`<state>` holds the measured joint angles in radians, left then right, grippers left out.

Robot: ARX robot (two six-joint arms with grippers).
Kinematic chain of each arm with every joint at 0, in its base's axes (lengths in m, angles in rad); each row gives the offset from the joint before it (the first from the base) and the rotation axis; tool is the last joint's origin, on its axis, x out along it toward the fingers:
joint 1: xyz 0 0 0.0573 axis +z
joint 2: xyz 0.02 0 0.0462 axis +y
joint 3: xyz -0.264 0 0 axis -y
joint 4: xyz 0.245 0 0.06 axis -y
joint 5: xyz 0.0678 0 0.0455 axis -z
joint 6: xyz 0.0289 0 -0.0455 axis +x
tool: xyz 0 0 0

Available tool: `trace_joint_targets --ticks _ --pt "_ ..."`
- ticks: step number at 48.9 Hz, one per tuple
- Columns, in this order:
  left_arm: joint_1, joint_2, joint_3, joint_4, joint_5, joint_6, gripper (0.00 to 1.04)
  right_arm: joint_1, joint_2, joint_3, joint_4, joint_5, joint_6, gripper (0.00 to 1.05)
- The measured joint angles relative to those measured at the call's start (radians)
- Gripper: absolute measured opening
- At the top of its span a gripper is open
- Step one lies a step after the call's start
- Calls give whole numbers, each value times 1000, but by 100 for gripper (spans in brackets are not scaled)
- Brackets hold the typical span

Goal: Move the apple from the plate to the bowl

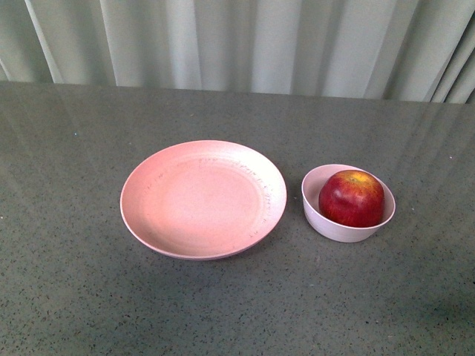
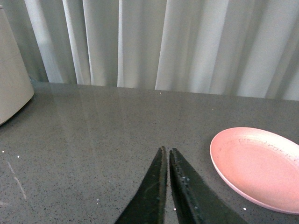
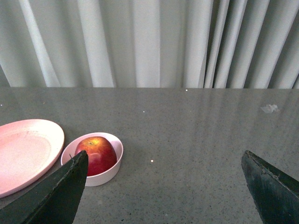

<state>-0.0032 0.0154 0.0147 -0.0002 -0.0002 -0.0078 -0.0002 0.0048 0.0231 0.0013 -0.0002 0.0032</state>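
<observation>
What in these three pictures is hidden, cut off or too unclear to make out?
- Lower part of the apple: hidden by the bowl wall, front and right wrist views.
- Plate: cut off by the frame edge, both wrist views.
- Pale object: mostly out of frame in the left wrist view, unidentifiable.
- Both arms: absent from the front view.
- Right hand: finger bases cut off by the frame edge.

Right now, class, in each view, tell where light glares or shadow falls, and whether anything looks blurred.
Front view: pale streaks of glare cross the table; a soft shadow lies under the plate; the apple gleams. Left wrist view: the shut left gripper is dark and blurred. Right wrist view: the right gripper fingers look dark but sharp.
</observation>
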Motion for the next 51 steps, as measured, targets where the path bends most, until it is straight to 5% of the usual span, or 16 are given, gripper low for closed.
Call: trace_joint_targets --ticks 6,22,51 --pt "0 0 0 0 0 0 26 0 0 0 0 0 0 96" --pt "0 0 0 0 0 0 96 0 0 0 0 0 0 96" --pt "0 0 0 0 0 2 96 0 0 0 0 0 0 96"
